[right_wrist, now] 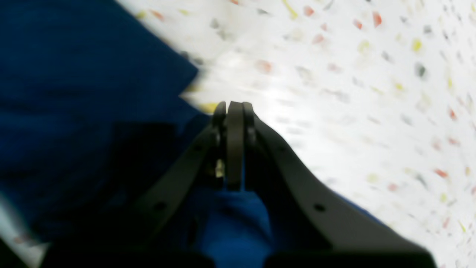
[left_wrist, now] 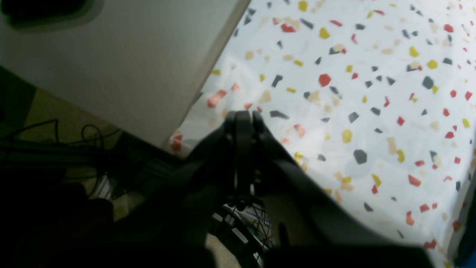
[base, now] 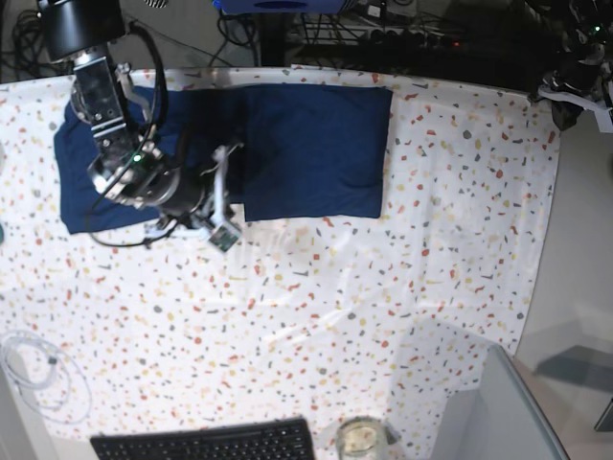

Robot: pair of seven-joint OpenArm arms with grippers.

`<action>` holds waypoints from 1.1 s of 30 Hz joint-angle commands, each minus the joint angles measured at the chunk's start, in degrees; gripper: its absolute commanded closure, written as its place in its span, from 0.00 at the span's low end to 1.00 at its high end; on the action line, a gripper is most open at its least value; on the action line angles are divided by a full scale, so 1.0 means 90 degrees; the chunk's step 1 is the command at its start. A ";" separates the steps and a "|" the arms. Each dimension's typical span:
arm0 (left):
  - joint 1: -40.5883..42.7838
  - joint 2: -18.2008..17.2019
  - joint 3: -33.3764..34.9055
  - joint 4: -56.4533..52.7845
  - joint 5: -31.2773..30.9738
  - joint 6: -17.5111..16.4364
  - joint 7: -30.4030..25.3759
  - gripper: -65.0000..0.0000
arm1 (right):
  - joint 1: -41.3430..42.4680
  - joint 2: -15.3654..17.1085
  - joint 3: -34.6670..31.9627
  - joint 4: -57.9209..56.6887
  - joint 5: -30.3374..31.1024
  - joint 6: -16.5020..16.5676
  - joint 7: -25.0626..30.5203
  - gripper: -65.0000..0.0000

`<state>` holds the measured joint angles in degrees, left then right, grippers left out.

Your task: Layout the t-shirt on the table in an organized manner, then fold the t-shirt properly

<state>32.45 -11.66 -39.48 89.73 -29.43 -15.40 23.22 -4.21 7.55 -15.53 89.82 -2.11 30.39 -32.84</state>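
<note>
The navy t-shirt [base: 316, 144] lies flat along the far side of the table [base: 383, 287], looking like a wide rectangle with a small step in its near edge. My right gripper [base: 228, 165] hovers over that near edge. In the right wrist view my right gripper [right_wrist: 234, 106] is shut with nothing visible between its fingers. The t-shirt [right_wrist: 74, 93] fills the left side there, and the speckled table [right_wrist: 353, 93] lies to the right, blurred. In the left wrist view my left gripper [left_wrist: 243, 113] is shut and empty above the table [left_wrist: 353, 93] near its edge.
A black keyboard [base: 206, 443] and a glass jar [base: 359, 439] sit at the near edge. A coiled white cable [base: 34, 369] lies near left. A grey panel [base: 508, 412] stands at the near right corner. A pale panel [left_wrist: 111, 63] and cables [left_wrist: 74, 137] lie off the table.
</note>
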 commanded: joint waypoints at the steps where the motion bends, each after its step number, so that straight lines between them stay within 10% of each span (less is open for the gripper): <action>1: 0.0033 -0.0087 0.0133 0.0144 -0.0056 -0.0052 -0.0143 1.00 | 0.0033 -0.0053 -0.0272 0.0174 0.0073 -0.0002 0.0128 1.00; 15: -0.0416 0.0402 0.3376 0.0545 0.0384 -0.0023 -0.0163 1.00 | 0.0189 -0.0395 -0.0975 -0.0100 0.0073 -0.0012 -0.0068 1.00; 21: -0.0289 0.0900 0.3523 0.0242 0.1966 0.0065 -0.0163 1.00 | 0.0160 -0.0219 -0.0917 -0.0168 0.0063 -0.0012 -0.0175 1.00; 33: 0.0121 0.0724 0.3454 0.0643 0.2054 0.0065 -0.0173 1.00 | 0.0150 -0.0141 -0.0917 -0.0295 0.0063 -0.0012 -0.0175 1.00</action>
<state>33.71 -5.06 -8.34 94.17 -10.55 -14.74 23.14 -3.55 6.42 -23.97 86.24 -1.96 30.41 -35.55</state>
